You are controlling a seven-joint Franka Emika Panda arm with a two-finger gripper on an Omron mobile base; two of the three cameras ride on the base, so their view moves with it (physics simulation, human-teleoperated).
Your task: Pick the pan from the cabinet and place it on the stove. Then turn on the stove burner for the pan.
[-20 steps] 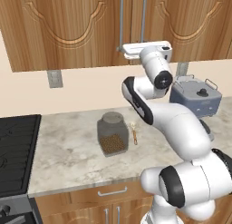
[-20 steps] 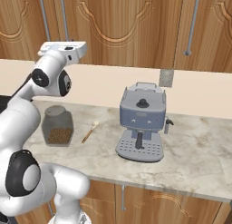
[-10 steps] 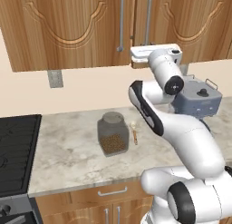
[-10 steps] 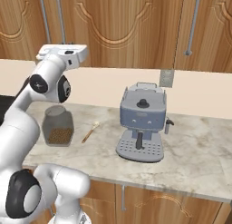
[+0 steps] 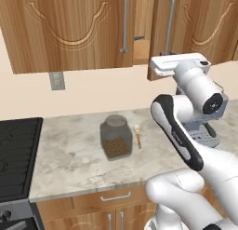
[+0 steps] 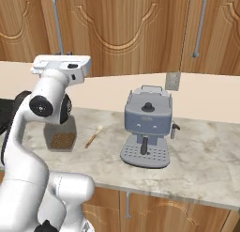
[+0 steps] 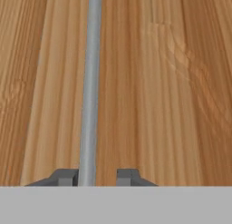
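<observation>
The brown wooden cabinet (image 5: 69,33) hangs above the counter, and its right door (image 5: 195,24) stands slightly ajar, leaving a narrow gap beside the left door. My gripper (image 5: 165,55) (image 6: 63,53) is at the lower end of that door's silver bar handle (image 5: 170,19) (image 6: 57,24). In the hand view the handle (image 7: 90,82) runs between my fingertips, close to the left one, and my gripper (image 7: 96,177) is open around it. The pan is hidden inside the cabinet. The black stove (image 5: 14,154) lies at the far left.
On the marble counter stand a glass jar of brown grains (image 5: 116,138) (image 6: 61,137), a wooden spoon (image 5: 137,136) (image 6: 93,136) and a grey coffee machine (image 6: 146,127) (image 5: 204,131). A wall outlet (image 5: 56,80) (image 6: 173,80) sits under the cabinet. Drawers (image 5: 115,196) run below.
My hand has swung outward from the cabinet front, rightward in the left base view, and the right door has come ajar with it. The counter things have not moved.
</observation>
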